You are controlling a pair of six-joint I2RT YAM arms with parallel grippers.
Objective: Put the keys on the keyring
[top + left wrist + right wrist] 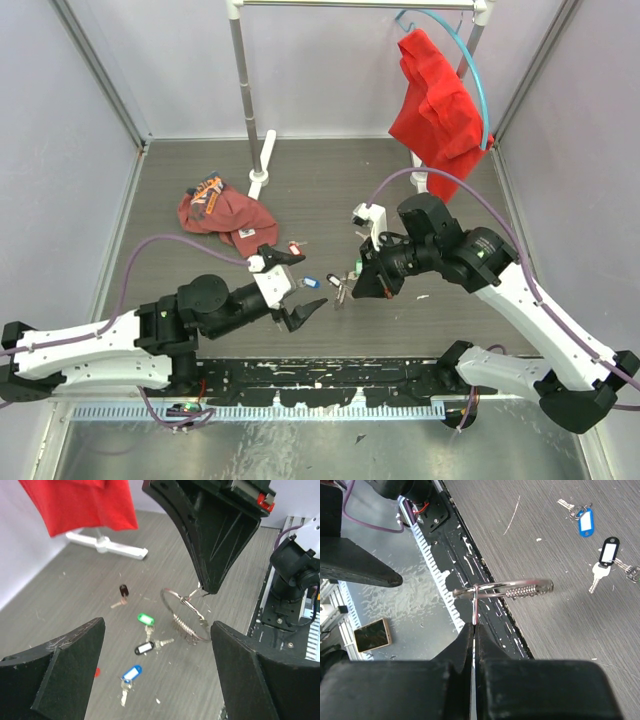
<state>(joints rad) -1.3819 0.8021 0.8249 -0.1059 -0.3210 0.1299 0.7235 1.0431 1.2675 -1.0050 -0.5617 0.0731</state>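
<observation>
My right gripper (349,287) is shut on the keyring (342,291), a thin silver wire ring with a coiled part, and holds it well above the floor. The ring shows in the right wrist view (502,587), pinched at the fingertips (468,630), and in the left wrist view (184,614). My left gripper (297,285) is open and empty, hovering over loose keys: green tag (145,618), black tag (144,649), blue tag (131,673), and a dark tag (123,590) farther off. A red-tagged key (294,247) lies by the left gripper's far finger.
A red cloth (435,100) hangs on a blue hoop hanger (470,60) at the back right. A red cap (225,212) lies on the floor at the left. A white rack post and foot (262,160) stand at the back. The black base rail (330,375) runs along the near edge.
</observation>
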